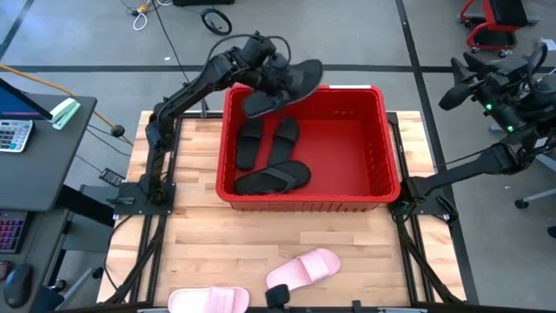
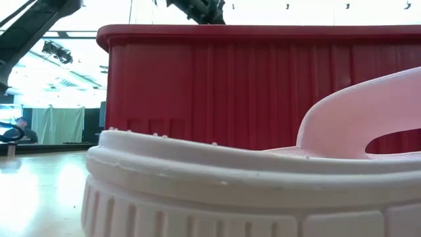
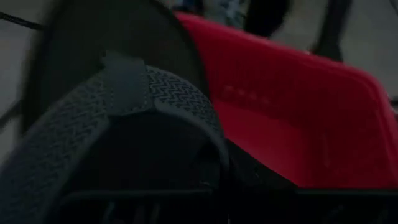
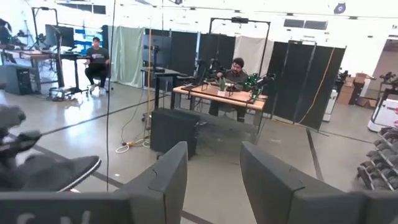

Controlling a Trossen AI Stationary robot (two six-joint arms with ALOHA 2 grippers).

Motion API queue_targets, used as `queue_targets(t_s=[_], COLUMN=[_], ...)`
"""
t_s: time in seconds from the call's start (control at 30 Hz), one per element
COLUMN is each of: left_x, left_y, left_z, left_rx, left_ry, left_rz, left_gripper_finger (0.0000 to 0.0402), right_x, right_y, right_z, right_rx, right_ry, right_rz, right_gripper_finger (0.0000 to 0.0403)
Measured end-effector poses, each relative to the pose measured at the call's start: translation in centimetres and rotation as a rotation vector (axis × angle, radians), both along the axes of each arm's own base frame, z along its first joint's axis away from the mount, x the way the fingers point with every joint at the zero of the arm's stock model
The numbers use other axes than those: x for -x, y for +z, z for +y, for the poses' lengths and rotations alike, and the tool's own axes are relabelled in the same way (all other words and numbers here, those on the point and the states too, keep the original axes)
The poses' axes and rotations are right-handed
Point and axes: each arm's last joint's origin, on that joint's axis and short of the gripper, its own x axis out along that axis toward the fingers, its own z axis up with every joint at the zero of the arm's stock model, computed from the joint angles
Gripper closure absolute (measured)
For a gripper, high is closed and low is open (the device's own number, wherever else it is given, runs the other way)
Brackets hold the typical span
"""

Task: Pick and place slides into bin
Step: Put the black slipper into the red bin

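bin point(image 1: 382, 139): three black slides point(image 1: 271, 178) inside | left pincer point(image 1: 271, 76): gripping black slide point(image 1: 291, 85) above rim | right pincer point(image 4: 214, 177): open

A: Low view, the pink slide point(image 2: 263, 184) fills the foreground, cut off at three and six o'clock, masking the red bin's point(image 2: 263, 85) base.

B: Overhead, another pink slide point(image 1: 208, 301) is clipped at six o'clock. Left wrist view: black slide point(image 3: 118, 137) blurred, fingers hidden.

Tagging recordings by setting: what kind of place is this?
Most likely a robotics lab or workshop: a wooden table with mounted arms, people at desks with equipment, dark partition panels and cables across a concrete floor.
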Motion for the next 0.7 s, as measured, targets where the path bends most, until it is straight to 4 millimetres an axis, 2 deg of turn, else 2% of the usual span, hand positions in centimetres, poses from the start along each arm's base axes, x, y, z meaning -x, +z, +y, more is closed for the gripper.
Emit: queue_targets(t_s=[0.23,0.57,0.7], left_x=[-2.9,-8.6,-11.3], left_y=[-1.8,-5.0,-7.2], left_z=[-2.4,-9.8,-12.8], left_rx=[-0.026,0.034,0.041], left_ry=[-0.158,-0.312,-0.362], left_rz=[0.025,0.023,0.009], left_gripper_finger=[0.0395,0.0395,0.0395], right_x=[-1.3,-3.6,-4.4], right_y=[0.0,-0.2,-0.5], right_z=[0.2,0.6,0.7], right_rx=[-0.041,-0.062,-0.070], right_ry=[0.030,0.066,0.067], right_rz=[-0.071,-0.059,-0.033], right_gripper_finger=[0.0250,0.0250,0.0250])
